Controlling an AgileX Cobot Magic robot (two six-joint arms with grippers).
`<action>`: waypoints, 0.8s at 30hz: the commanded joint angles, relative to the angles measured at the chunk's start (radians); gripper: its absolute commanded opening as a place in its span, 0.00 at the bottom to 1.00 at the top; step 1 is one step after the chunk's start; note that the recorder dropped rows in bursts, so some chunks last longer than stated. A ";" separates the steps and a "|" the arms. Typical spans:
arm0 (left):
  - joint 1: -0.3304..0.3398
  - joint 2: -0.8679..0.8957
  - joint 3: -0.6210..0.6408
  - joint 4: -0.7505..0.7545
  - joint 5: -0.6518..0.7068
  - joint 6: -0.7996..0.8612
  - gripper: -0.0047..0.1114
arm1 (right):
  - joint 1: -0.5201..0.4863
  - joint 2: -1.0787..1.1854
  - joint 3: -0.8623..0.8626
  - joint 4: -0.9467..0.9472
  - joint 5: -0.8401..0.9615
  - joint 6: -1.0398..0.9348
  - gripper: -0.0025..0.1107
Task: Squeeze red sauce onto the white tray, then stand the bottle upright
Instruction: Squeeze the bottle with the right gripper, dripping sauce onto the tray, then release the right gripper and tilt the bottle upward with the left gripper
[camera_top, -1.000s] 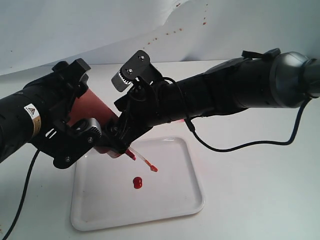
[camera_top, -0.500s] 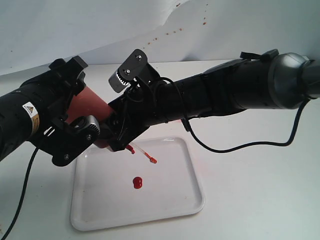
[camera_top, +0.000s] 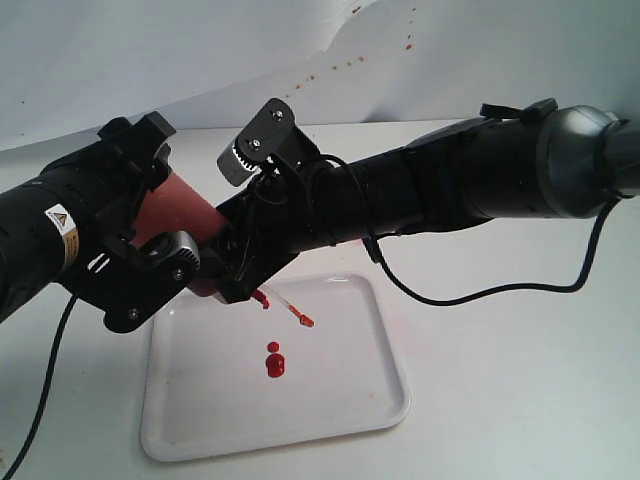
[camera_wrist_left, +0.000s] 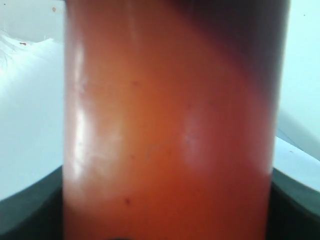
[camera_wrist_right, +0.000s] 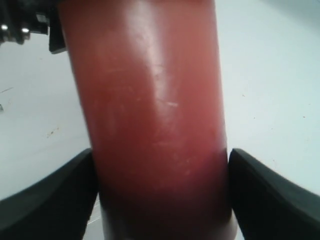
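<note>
The bottle (camera_top: 180, 215) is held tilted, nozzle (camera_top: 292, 314) pointing down over the white tray (camera_top: 330, 400). My left gripper (camera_top: 150, 235) is shut on its upper body, which fills the left wrist view as an orange-red wall (camera_wrist_left: 170, 130). My right gripper (camera_top: 245, 255) is shut on the bottle nearer the cap; in its wrist view the black fingers (camera_wrist_right: 47, 192) press both sides of the bottle (camera_wrist_right: 155, 125). Red sauce (camera_top: 274, 364) lies as a glossy blob on the tray below the nozzle, with a smaller drop just above it.
White tabletop (camera_top: 520, 380) surrounds the tray. A white backdrop (camera_top: 150, 60) with small red spatter marks (camera_top: 335, 68) rises behind. Black cables (camera_top: 470, 292) hang from both arms.
My right gripper closed on the bottle about a second ago and both arms have held since. A small new drop of red sauce now sits just above the blob on the tray.
</note>
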 joint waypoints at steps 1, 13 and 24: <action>-0.006 -0.011 -0.012 0.013 0.019 -0.019 0.04 | -0.004 -0.004 -0.006 0.020 -0.010 -0.002 0.30; -0.006 -0.011 -0.012 0.013 0.036 -0.019 0.04 | -0.004 -0.004 -0.006 0.020 -0.046 0.000 0.75; -0.006 -0.011 -0.012 0.013 0.117 -0.019 0.04 | -0.004 -0.011 -0.006 0.020 -0.062 0.030 0.87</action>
